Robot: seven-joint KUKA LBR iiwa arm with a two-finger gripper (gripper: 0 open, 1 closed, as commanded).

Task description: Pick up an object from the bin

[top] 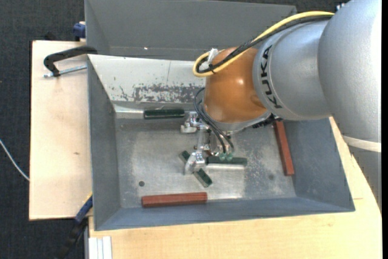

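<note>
My gripper (pixel 194 142) hangs low over the middle of the bin floor, open, with one silvery fingertip toward the back wall and the other toward the front; nothing shows between them. Right beside the front fingertip lies a short dark green stick (pixel 204 178), and a green piece with a pale bar (pixel 233 161) lies just to its right, partly under the wrist. A longer dark green stick (pixel 163 113) rests along the back wall, left of the rear fingertip.
A red-brown bar (pixel 174 199) lies along the front wall. A second red-brown bar (pixel 283 147) leans on the right wall. The arm's orange cover and yellow cable hide the floor behind the gripper. The left part of the floor is bare metal.
</note>
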